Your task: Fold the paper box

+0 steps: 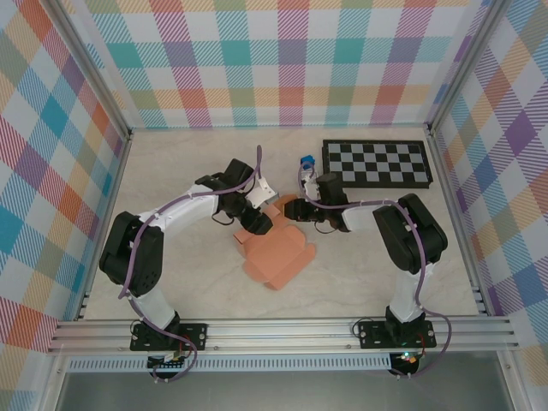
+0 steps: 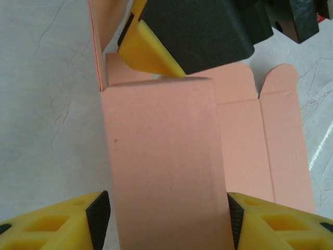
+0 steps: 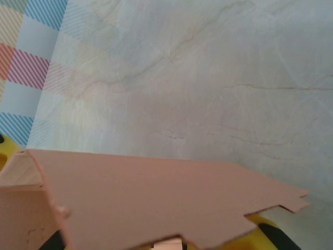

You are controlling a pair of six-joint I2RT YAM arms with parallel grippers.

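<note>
I see the paper box [image 2: 161, 156] as smooth, matt cardboard. The surface [image 1: 385, 274] looks like veined stone, faintly glossy. The left end effector [image 2: 166, 219] has yellow plastic fingers [image 2: 57, 229] and black rubbery pads [image 2: 99, 213].

a robot lab's test cell: plaid screen walls [image 1: 291, 51] and an aluminium frame [image 1: 282, 330] box in the bench [image 1: 171, 171], with a checkerboard [image 1: 377, 163] at 1 o'clock.

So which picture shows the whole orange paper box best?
The top external view. The paper box lies there almost whole, flaps spread out on the table. The left wrist view shows one panel and side flaps close up; the right wrist view shows one notched flap.
</note>
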